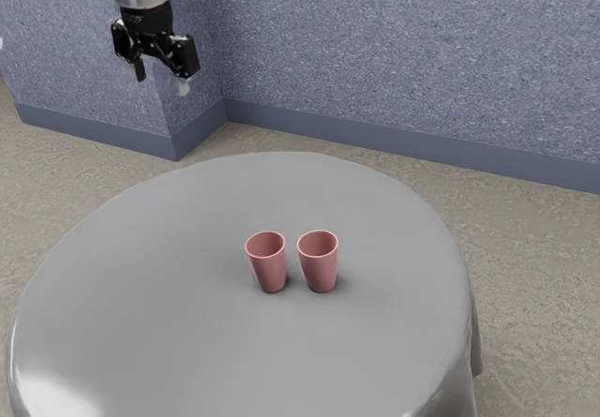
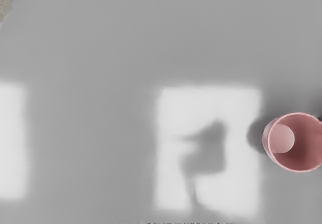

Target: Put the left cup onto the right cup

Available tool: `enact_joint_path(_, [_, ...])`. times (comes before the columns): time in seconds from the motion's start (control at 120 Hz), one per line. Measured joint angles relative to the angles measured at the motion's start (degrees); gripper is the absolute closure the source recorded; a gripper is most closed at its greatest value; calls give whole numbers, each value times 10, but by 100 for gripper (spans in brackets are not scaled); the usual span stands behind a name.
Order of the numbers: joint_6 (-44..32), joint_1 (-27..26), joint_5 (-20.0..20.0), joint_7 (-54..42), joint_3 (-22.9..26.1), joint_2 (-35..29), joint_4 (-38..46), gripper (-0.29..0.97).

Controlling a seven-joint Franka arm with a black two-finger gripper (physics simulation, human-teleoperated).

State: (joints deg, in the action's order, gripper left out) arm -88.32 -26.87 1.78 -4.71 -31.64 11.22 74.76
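One pink plastic left cup (image 1: 266,260) stands at five o'clock, well below the black two-finger gripper (image 1: 161,78), spread and empty.

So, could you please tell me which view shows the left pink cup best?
The exterior view: the left pink cup stands whole and upright on the table, beside the right pink cup. The wrist view looks down into one pink cup, partly cut off; which one, I cannot tell.

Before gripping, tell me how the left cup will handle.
The left cup looks thin-walled, so probably light. Its base is narrower than its rim, so a high push may tip it. Smooth tapered sides might slip when squeezed.
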Motion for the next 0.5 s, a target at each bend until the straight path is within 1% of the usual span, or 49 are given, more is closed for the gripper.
enact_joint_path(0.05, [1, -7, -6, -4, 1, 5, 1, 2])
enact_joint_path(0.158, [1, -3, -17, -11, 2, 14, 0, 2])
enact_joint_path(0.342, [-1, -3, -25, -23, 4, 32, 11, 1])
enact_joint_path(0.5, [-14, 2, -28, -40, 50, 13, 50, 2])
